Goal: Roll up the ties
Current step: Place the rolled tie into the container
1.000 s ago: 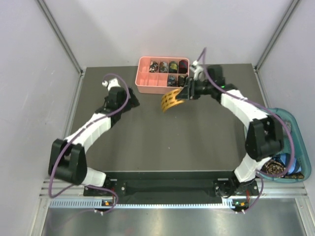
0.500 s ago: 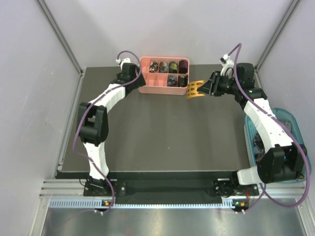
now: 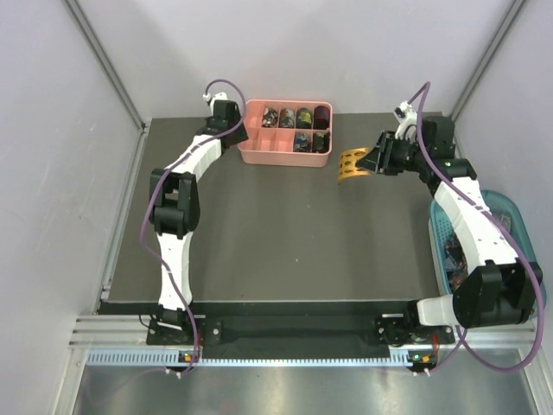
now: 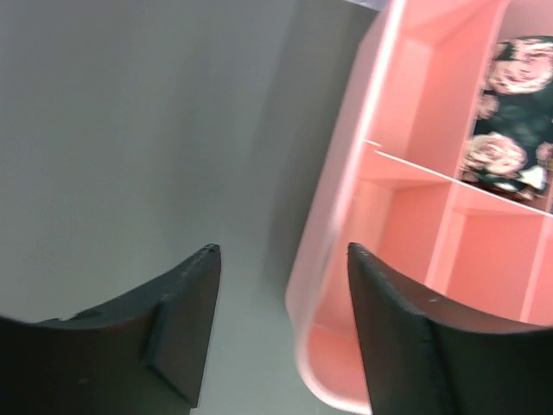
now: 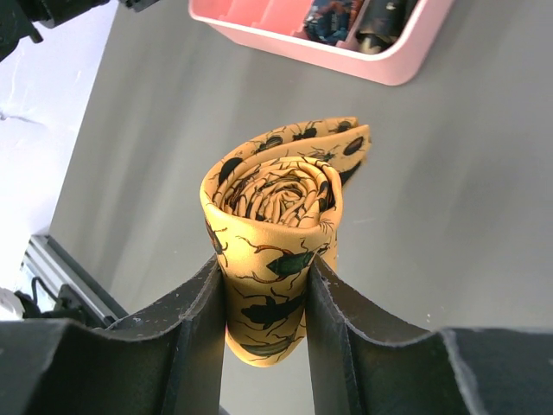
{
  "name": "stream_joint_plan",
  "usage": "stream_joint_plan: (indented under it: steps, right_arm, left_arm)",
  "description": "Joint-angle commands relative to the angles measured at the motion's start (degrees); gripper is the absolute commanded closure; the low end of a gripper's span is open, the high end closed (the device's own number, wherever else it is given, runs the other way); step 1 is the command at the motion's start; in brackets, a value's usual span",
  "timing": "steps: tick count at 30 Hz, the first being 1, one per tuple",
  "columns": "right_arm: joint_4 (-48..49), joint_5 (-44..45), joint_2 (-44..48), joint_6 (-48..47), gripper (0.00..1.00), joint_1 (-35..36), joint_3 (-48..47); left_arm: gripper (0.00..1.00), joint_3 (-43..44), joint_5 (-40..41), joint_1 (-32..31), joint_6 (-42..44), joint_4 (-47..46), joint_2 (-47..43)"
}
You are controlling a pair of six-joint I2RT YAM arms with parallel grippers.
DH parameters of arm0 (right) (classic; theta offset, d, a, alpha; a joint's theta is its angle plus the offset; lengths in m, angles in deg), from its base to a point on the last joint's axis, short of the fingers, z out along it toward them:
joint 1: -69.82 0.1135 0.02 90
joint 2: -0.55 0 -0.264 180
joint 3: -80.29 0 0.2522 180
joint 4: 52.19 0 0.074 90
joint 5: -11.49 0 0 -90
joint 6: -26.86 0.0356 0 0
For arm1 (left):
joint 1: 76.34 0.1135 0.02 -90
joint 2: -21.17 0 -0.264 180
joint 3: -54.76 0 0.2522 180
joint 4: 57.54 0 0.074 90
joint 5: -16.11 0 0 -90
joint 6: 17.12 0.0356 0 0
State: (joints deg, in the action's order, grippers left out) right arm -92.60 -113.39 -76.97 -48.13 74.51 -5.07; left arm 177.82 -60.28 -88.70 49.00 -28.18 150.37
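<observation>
Left wrist view crops the pink tray [image 4: 393, 216] and its floral tie [image 4: 518, 104] at right

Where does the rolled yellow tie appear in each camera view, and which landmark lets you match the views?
Top external: the yellow tie is right of the pink tray, in the right gripper.
Left wrist: not in it; only the tray's corner shows.
Right wrist: centre, coiled, clamped between the fingers.
Shared landmark: the pink tray, at the top of the right wrist view.
</observation>
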Motion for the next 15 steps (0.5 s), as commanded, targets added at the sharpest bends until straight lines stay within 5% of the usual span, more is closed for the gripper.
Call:
stream_joint_plan:
  steps: [1,5,11,15]
  right_arm:
    - [0.20,-0.02,2.63,-0.85,1.00,-1.70,-0.56]
    - [-0.41,0.24,2.54,-0.94,1.00,-1.87,-0.48]
    - [-1.73,0.51,1.14,-1.21,1.00,-1.88,-1.09]
    - [-4.37,2.09,-1.32,-2.26,1.00,-1.88,-3.73]
  left_arm:
    - [0.37,1.54,-2.44,1.28,-0.73,-0.74,1.22]
    - [0.53,0.83,-5.78,1.29,-0.56,-0.83,1.66]
    - [0.96,-4.43,-10.34,1.20,-1.17,-2.32,-2.11]
    - [1.00,-10.67,-15.00,1.11,-3.27,-4.87,-6.15]
